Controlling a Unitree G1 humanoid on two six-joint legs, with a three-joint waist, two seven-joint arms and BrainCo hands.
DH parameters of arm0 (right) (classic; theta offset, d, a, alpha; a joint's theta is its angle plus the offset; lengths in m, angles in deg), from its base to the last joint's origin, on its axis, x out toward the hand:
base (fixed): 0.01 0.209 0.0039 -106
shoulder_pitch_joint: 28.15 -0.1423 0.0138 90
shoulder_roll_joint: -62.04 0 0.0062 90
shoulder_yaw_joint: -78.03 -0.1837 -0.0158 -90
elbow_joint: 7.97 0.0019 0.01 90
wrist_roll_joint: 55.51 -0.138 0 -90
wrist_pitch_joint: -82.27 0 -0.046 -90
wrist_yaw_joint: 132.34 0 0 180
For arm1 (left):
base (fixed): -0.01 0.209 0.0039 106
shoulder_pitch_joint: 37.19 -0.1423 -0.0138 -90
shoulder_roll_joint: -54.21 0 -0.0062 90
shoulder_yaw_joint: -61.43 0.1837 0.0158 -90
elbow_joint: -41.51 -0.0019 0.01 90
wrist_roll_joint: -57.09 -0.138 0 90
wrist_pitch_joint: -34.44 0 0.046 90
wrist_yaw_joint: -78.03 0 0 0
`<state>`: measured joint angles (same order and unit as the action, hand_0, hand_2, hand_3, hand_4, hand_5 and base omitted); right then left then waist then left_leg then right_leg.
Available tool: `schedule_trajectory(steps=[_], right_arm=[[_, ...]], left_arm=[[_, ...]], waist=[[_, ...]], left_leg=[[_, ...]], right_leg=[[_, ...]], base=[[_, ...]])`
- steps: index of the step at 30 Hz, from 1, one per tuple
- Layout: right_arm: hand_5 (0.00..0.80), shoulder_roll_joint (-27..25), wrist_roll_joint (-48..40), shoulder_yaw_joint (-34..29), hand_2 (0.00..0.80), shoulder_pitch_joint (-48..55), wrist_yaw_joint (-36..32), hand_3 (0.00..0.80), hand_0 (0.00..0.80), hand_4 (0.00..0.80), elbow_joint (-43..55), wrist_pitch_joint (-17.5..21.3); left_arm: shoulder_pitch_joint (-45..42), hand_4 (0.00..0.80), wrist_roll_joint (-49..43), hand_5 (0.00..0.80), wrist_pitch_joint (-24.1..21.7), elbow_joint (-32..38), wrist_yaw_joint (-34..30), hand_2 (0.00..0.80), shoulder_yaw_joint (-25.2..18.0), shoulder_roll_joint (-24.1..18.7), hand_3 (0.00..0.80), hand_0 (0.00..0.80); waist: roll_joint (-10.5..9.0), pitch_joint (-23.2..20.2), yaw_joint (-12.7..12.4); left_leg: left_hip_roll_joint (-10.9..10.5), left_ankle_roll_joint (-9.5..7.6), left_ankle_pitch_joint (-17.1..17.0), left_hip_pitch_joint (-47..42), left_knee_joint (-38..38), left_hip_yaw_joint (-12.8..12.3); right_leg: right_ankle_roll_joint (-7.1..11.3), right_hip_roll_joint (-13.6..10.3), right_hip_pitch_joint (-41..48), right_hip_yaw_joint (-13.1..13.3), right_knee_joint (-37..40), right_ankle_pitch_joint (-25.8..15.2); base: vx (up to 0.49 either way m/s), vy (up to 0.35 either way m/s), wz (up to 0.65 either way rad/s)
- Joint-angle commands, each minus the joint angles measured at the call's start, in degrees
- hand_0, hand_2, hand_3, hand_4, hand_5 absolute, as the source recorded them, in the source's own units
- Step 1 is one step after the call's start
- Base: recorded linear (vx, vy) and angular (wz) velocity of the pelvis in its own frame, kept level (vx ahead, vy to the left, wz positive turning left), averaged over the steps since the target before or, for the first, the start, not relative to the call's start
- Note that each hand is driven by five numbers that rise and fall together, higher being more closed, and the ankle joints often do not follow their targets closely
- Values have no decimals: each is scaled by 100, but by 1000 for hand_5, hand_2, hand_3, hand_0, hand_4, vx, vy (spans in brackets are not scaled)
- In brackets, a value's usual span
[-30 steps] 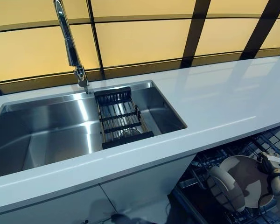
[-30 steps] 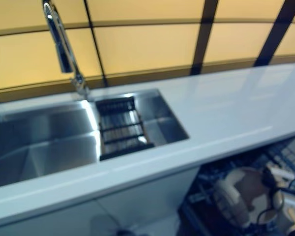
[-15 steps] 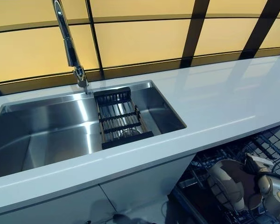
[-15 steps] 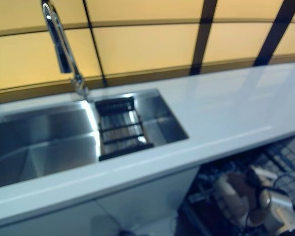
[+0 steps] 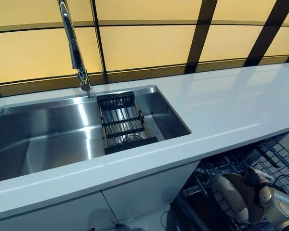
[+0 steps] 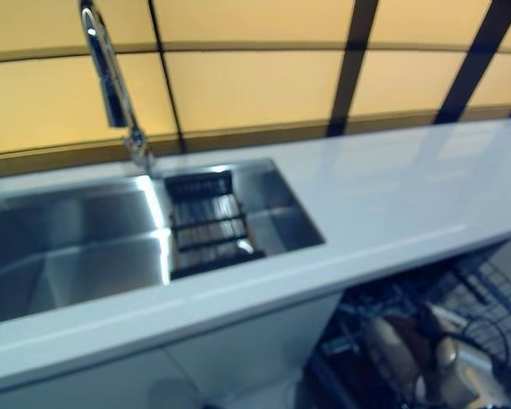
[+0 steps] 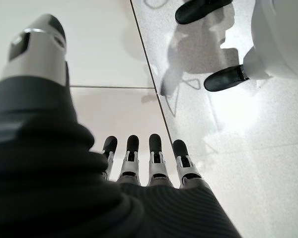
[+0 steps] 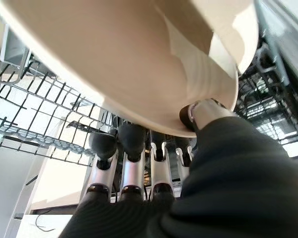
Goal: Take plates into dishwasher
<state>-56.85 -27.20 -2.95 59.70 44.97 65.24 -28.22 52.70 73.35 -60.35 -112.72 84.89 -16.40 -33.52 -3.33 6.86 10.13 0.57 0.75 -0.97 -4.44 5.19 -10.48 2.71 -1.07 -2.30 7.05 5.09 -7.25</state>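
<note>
Left eye view: white counter (image 5: 221,110) across the middle, steel sink (image 5: 48,139) set in it, tap (image 5: 73,45) rising behind, dark drain rack (image 5: 121,122) lying across the basin. Below the counter at lower right, open dishwasher rack (image 5: 274,156) of dark wire. Right hand (image 5: 272,204) low in that rack, clasping a beige plate (image 5: 233,195) tilted nearly on edge among the tines.

Right eye view: same layout, softer. Plate (image 6: 392,349) and right hand (image 6: 460,366) again at the lower right, inside the rack under the counter's front edge.

Left wrist view: left hand (image 7: 144,163) hanging idle, fingers straight and relaxed, nothing held, pale floor (image 7: 248,163) beyond.

Right wrist view: plate (image 8: 139,64) filling the top, underside pressed on the fingers (image 8: 121,144), thumb (image 8: 203,116) hooked over the rim. So closed round the plate, a firm pinch by the look of it. Rack wires (image 8: 35,104) close behind.

Risks, as judgement: letting go before the rim sits between two tines, leaving the plate to tip flat or roll along the wire. Fingers under the plate catching on the tines during withdrawal and dragging it out of its slot. Knocking against the counter's underside if raised too steeply. Whether a free slot lies directly beneath: cannot tell.
</note>
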Motion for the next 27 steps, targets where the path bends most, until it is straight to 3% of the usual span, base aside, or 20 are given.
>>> schedule_trajectory(steps=[1,3,4,12,27], right_arm=[[794,521,-850,462,794,-241,-371,794,794,794,121,153],[546,552,-920,468,546,-248,-235,546,546,546,132,131],[0,577,-1072,414,0,-245,-84,0,0,0,150,91],[0,480,-1310,-22,0,-173,432,0,0,0,373,86],[0,-178,-1460,-1001,0,-80,513,0,0,0,842,-70]], left_arm=[[210,0,-414,0,-207,-176,97,0,-166,-152,0,0],[216,0,-412,0,-211,-179,100,0,-167,-150,0,0],[207,0,-418,0,-217,-180,101,0,-158,-153,0,0],[193,0,-416,0,-287,-221,84,0,-228,-171,0,0],[149,0,-425,0,-340,-311,110,0,-344,-178,0,0]], waist=[[-87,24,-184],[-84,28,-186],[-79,22,-187],[-93,0,-157],[-211,-28,-50]], left_leg=[[-156,-243,302,37,-41,441],[-160,-242,297,39,-40,445],[-166,-244,299,38,-40,456],[-169,-262,307,35,-29,469],[-130,-279,326,-26,-26,389]], right_leg=[[567,-196,-124,-123,-173,-114],[565,-196,-124,-121,-171,-117],[561,-194,-126,-121,-172,-115],[561,-162,-127,-55,-162,-109],[540,-65,-94,68,-169,-104]], base=[[0,0,0],[0,0,0],[0,0,0],[0,0,0],[0,0,0]])
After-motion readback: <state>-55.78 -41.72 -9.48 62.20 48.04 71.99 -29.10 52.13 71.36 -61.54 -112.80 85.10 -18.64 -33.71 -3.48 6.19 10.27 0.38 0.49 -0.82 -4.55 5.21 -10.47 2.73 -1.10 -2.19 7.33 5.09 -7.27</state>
